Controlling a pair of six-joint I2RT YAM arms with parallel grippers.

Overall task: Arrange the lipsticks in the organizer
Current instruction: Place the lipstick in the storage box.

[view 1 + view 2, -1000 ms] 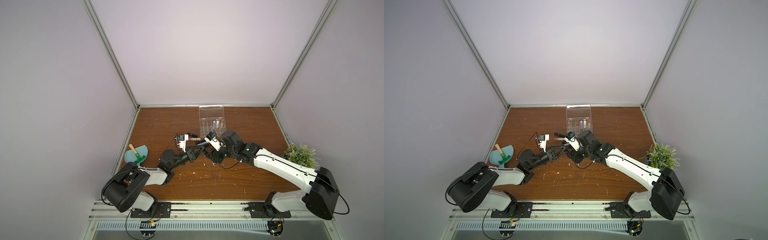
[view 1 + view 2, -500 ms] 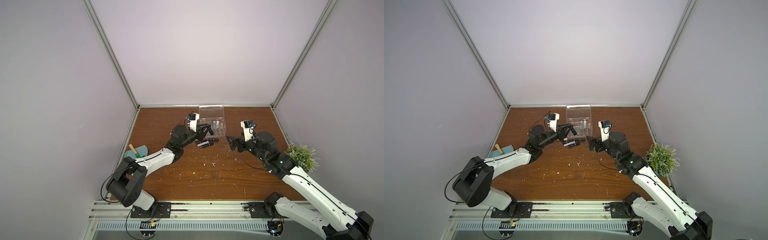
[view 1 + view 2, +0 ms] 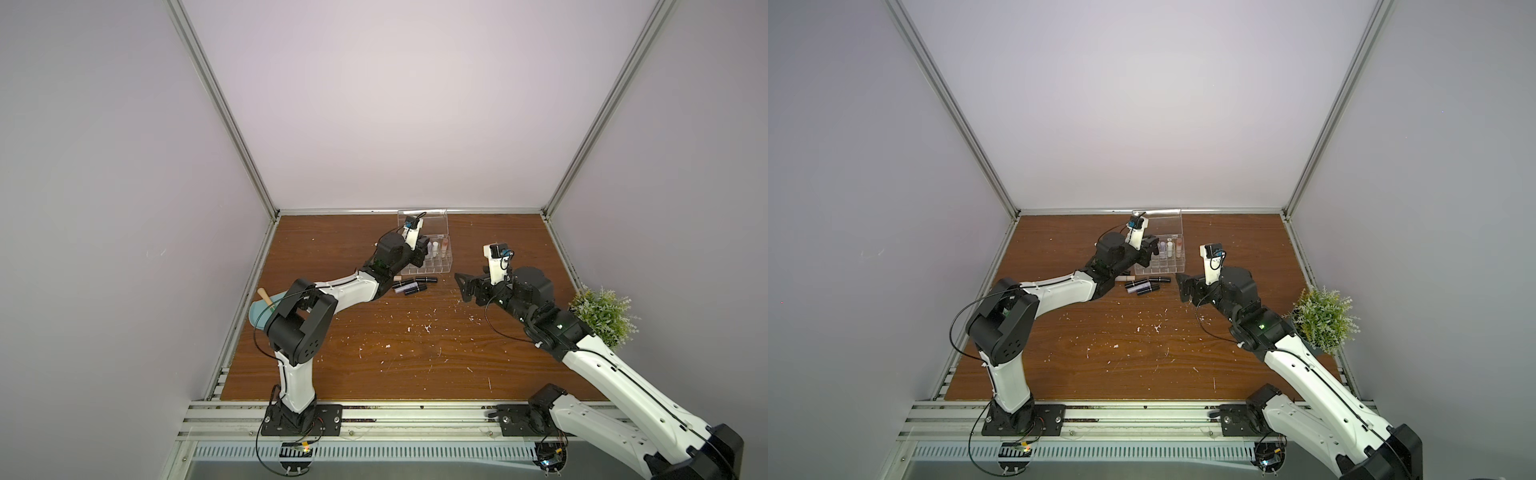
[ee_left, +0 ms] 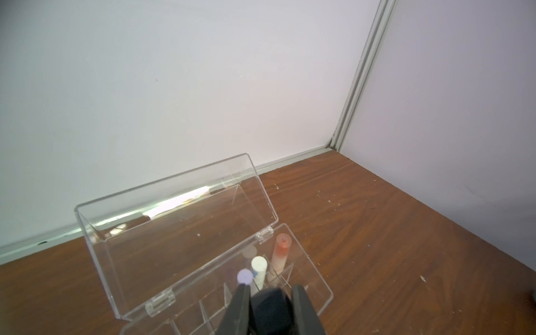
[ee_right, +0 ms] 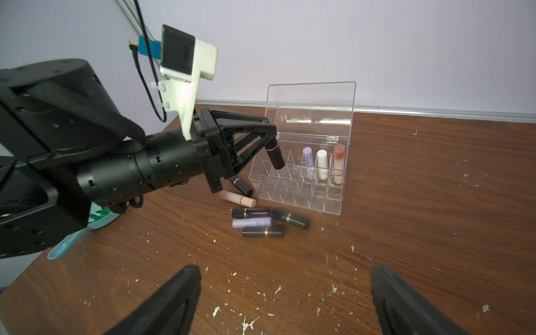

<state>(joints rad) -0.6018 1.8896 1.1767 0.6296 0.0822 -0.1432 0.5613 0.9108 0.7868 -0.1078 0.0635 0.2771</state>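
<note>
My left hand (image 5: pixel 272 138) is pinching a glossy black lipstick (image 5: pixel 275 156) by its upper end, with the fingers pressed against it. The tube's long axis is leaning off vertical. Its free end is pointing down at the back row of the organizer (image 5: pixel 333 200), just beside a lilac-capped tube (image 5: pixel 307 156). I cannot tell whether the tip is entering a compartment. A thin gold band is ringing the black lipstick near the grip.

Further along that row, a cream-white tube (image 5: pixel 322 164) and a peach-pink tube (image 5: pixel 338 165) are standing upright. The clear box is sitting near the back wall with its lid (image 5: pixel 311 107) standing raised.

Six more are lying flat on the bench (image 5: pixel 435 232) in front of it: a peach one (image 5: pixel 237 197), a lilac one (image 5: pixel 251 222) and four black ones (image 5: pixel 251 212).

My right hand (image 5: pixel 285 271) is hovering spread wide and empty, well apart from the box, with bare bench between them. In a top view, a plant (image 3: pixel 602 316) is sitting at the bench's right edge and a teal dustpan (image 3: pixel 258 318) at its left.
</note>
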